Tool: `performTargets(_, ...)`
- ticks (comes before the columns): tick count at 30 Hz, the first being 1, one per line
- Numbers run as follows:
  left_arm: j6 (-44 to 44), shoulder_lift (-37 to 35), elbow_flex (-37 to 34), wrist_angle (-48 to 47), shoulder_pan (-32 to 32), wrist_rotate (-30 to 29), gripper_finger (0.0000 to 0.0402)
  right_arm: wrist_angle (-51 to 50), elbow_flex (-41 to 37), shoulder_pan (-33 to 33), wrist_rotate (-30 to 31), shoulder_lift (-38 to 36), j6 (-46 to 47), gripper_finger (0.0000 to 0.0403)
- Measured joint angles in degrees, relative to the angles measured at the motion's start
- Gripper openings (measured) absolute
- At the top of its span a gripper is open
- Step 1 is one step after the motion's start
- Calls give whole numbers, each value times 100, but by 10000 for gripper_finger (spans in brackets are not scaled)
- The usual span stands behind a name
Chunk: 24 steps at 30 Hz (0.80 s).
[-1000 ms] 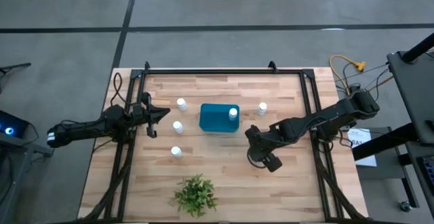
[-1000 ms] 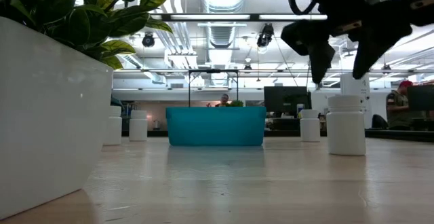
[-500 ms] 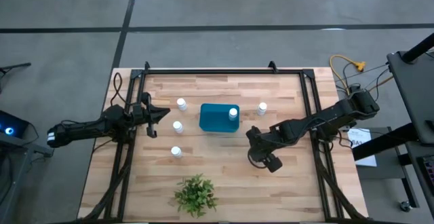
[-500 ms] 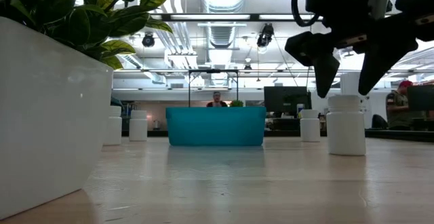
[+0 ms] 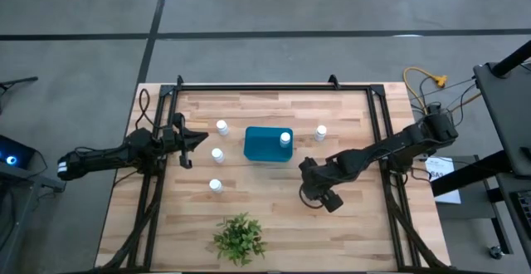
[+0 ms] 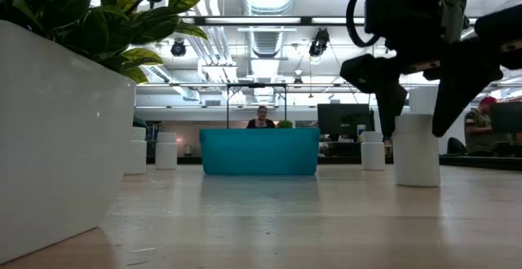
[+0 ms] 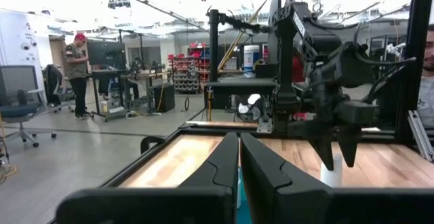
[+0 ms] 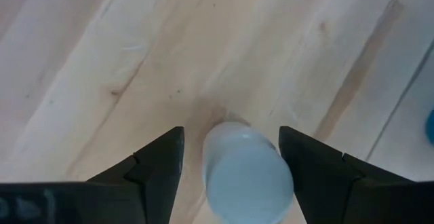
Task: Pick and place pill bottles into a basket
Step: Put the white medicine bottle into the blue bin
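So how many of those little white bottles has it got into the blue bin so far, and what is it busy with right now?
Done: one pill bottle stands in the basket.

In hand: the right gripper is open, its fingers either side of a bottle on the table, not yet closed on it.

Left: that one, plus four more on the wood. The left gripper waits shut at the table's left edge.

Work surface: a light wooden table [image 5: 265,216] of butcher-block planks, framed by black metal rails [image 5: 257,86]. A green leafy plant [image 5: 239,238] stands near the table's 6 o'clock edge in the high view; its white pot [image 6: 57,130] fills the low view at 9 o'clock. Yellow cables [image 5: 423,81] lie off the table at 2 o'clock. A seated person [image 6: 261,117] shows far behind; another in a red cap [image 7: 79,62] stands at a workstation.
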Motion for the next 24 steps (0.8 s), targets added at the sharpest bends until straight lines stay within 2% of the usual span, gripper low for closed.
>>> performTargets(12, 0, 28, 0, 4, 1, -1, 0, 5, 7, -27, 24, 81, -34, 229)
performTargets(24, 0, 61, 0, 6, 1, -1, 0, -175, 7, -131, 39, 111, -32, 201)
